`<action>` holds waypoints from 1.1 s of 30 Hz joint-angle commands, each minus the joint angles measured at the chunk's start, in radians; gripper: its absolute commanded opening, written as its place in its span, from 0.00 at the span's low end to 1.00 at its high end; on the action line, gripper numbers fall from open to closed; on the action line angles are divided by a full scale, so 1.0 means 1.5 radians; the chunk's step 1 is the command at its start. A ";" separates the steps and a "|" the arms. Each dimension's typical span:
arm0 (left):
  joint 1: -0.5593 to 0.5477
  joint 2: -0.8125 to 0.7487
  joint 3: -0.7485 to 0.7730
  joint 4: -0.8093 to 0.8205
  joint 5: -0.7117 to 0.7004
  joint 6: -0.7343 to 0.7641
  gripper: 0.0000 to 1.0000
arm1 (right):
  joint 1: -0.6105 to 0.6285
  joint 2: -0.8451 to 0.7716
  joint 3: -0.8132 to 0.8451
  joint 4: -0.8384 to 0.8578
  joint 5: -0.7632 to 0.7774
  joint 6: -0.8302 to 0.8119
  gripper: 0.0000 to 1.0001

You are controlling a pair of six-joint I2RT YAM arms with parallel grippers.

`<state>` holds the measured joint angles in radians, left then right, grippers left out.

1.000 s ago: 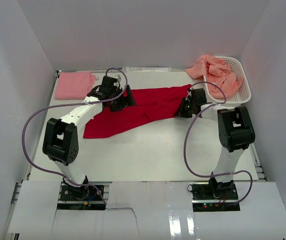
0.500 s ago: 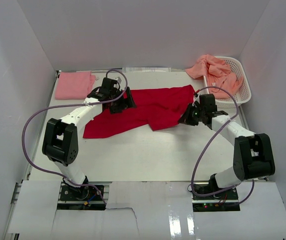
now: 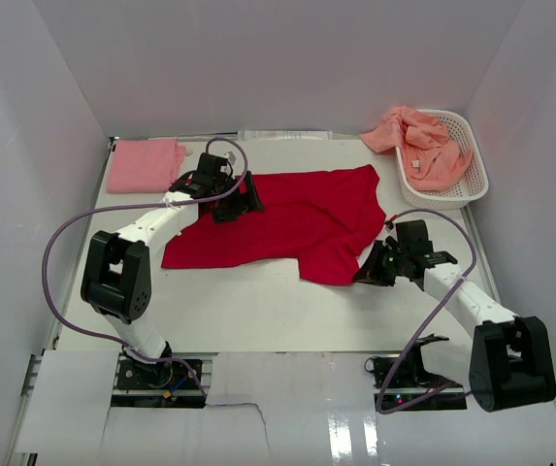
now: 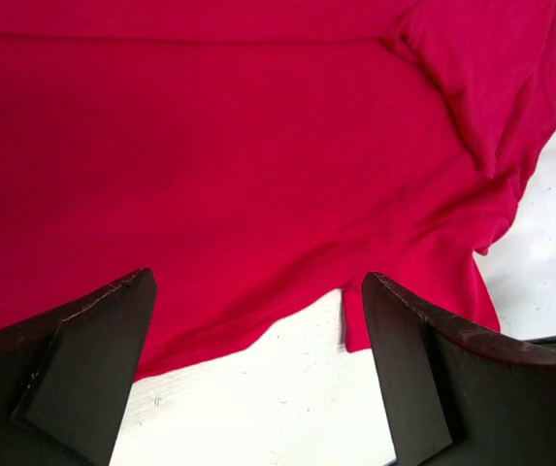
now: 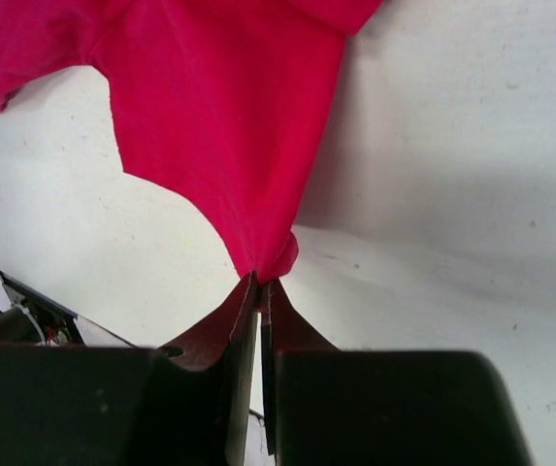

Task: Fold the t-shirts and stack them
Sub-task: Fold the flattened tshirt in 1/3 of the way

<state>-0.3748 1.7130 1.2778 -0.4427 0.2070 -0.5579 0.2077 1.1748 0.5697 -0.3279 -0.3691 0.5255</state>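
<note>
Now we have the right gripper [image 5: 260,289] pinching the near-right corner of the red t-shirt [image 3: 287,218], left gripper [image 4: 258,301] spread over its far-left part.

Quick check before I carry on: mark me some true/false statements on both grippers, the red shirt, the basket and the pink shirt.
1. The right gripper is shut on an edge of the red t-shirt. True.
2. The left gripper is clamped on the red t-shirt. False: its jaws stand open over the cloth, gripping nothing.
3. The white basket is empty. False: salmon-orange t-shirts lie bunched in it, spilling over its far rim.
4. A pink t-shirt lies at the far left, apart from the red one. True.
</note>
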 commanded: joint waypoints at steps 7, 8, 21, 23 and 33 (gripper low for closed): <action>0.004 -0.041 -0.005 0.005 0.022 0.008 0.98 | -0.001 -0.099 -0.022 -0.099 0.015 0.017 0.08; 0.004 -0.041 -0.003 0.004 0.023 0.008 0.98 | -0.001 -0.109 -0.020 -0.108 0.018 0.016 0.08; 0.004 -0.032 0.005 0.001 0.037 0.012 0.98 | -0.001 -0.155 0.001 -0.257 0.116 -0.022 0.12; 0.004 -0.030 0.007 -0.001 0.040 0.013 0.98 | -0.001 -0.140 -0.006 -0.267 0.104 -0.043 0.34; 0.004 0.001 0.052 -0.023 0.058 0.021 0.98 | 0.000 -0.140 0.082 -0.291 0.168 -0.050 0.67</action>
<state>-0.3744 1.7145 1.2903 -0.4679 0.2600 -0.5404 0.2081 0.9859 0.5838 -0.7650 -0.1749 0.4656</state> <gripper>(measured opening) 0.979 0.666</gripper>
